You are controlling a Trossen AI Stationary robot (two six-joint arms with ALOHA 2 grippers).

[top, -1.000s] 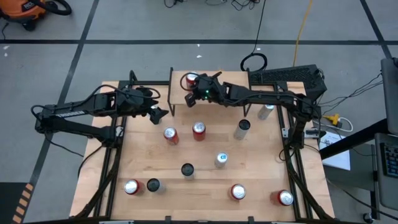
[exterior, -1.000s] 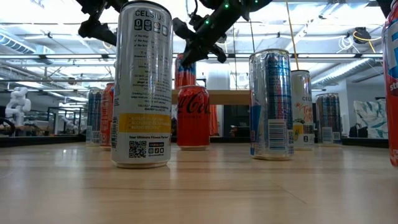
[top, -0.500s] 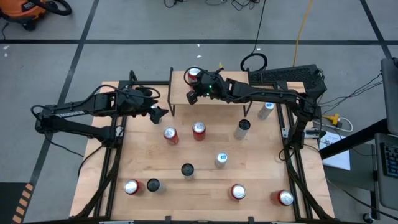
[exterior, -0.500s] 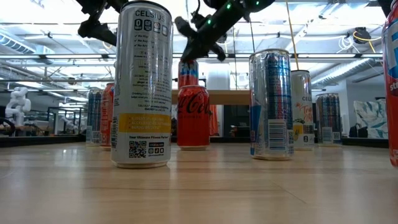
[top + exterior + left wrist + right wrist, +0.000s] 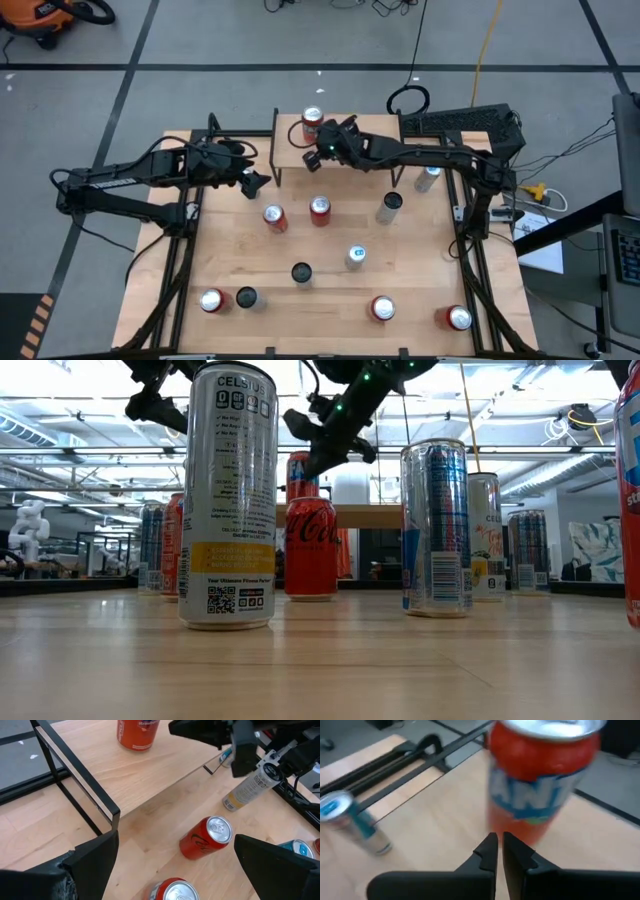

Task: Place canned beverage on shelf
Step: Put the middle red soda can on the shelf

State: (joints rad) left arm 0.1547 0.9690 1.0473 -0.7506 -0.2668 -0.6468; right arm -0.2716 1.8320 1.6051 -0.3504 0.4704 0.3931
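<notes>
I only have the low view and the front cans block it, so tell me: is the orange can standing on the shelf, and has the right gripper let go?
Observer: Yes, the orange can stands upright on the shelf, at its back left.
Operator: And the right gripper?
Observer: The right gripper is shut and empty, just short of the can.
Operator: Left arm?
Observer: The left gripper is open, left of the shelf.
</notes>
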